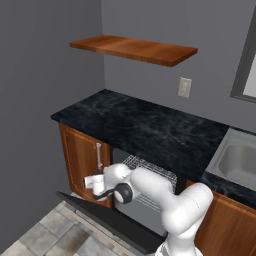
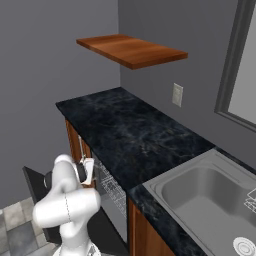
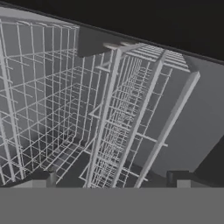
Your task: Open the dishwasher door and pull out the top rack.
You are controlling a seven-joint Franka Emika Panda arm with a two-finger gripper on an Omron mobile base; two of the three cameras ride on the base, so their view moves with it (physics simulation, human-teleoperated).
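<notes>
The dark grey flat dishwasher door lies folded down. The silver-white wire-grid top rack sits partly out under the black marble counter. The pincer, fingers apart, faces its wires; closing between wires would likely grip nothing.

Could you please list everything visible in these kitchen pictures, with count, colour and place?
Dishwasher door: one, dark grey, folded down open below the counter.
Top rack: one, silver-white wire, at the dishwasher opening.
Counter: one, black marbled, along the wall.
Cabinet door: one, reddish-brown wood, left of the dishwasher.
Shelf: one, brown wood, on the wall above.
Sink: one, steel, right end of the counter.
Wall socket: one, cream.
Floor tiles: grey.
Gripper: one, dark fingers, open, facing the rack.
</notes>
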